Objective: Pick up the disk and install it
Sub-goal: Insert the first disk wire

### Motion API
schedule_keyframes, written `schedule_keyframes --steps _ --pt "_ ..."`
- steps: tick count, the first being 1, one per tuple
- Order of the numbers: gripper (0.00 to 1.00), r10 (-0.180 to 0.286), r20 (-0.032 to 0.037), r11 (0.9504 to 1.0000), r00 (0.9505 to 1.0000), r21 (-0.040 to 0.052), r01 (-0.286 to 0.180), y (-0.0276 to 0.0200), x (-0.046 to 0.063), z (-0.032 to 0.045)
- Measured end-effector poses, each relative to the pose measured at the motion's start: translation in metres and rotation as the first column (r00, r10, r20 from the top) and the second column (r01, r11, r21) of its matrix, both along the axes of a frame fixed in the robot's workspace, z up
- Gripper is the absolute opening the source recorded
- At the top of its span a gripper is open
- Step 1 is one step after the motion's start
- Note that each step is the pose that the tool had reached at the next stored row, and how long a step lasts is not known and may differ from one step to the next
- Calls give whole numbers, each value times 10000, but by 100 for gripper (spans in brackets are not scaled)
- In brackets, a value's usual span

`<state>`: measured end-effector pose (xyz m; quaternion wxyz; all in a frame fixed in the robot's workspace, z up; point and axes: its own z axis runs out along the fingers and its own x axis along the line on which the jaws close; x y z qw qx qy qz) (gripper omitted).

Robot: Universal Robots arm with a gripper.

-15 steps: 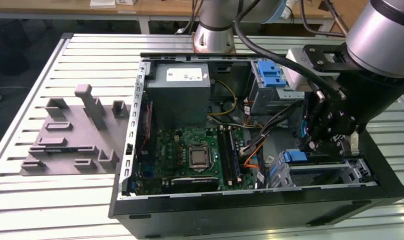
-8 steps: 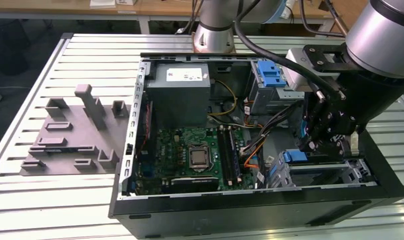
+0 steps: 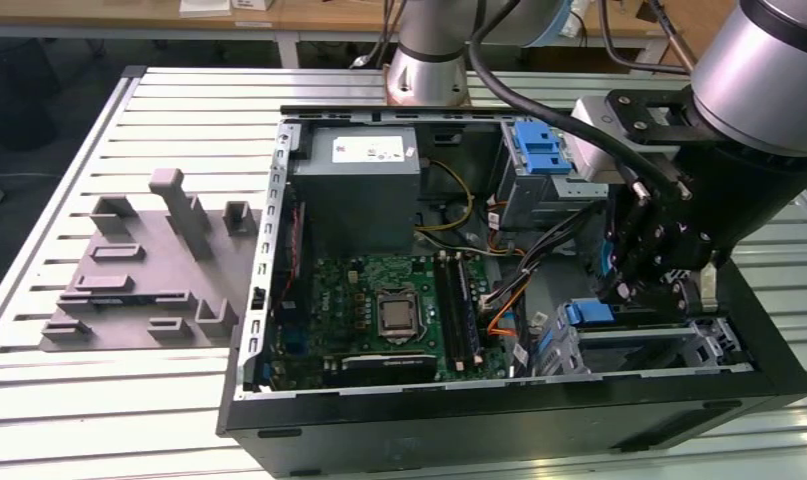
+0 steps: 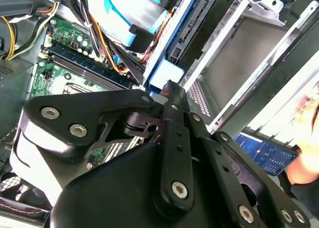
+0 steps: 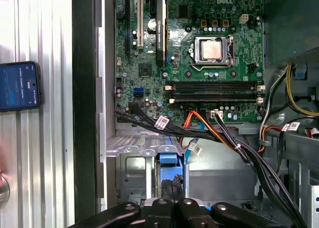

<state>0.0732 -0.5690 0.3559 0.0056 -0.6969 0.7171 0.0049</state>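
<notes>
Where the black tower computer case (image 3: 510, 420) lies open, the black two-fingered gripper (image 5: 172, 188) is set at its corner drive bay. Jaws are drawn together, with the tips against the frame end of the flat silver-metal disk in a bright blue plastic frame (image 5: 168, 159). The disk is lodged within the silver metal bay (image 5: 132, 163). Beyond are entered the green motherboard (image 5: 199, 49) and the grey power-supply box (image 3: 363, 180). A grey moulded fixture (image 3: 150, 270) is placed well apart on the slatted aluminium table (image 3: 56, 400).
</notes>
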Motion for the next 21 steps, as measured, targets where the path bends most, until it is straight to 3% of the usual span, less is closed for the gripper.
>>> schedule_keyframes --steps 5,13,16,18,21 --pt "11 -1 0 10000 10000 -2 1 0 84 1" --pt "11 -1 0 10000 10000 -2 1 5 428 -2" --pt "11 0 8 10000 10000 -1 0 19 482 0" --pt "11 -2 52 10000 10000 -2 2 34 482 18" --pt "11 -9 213 10000 9998 -2 9 85 482 68"
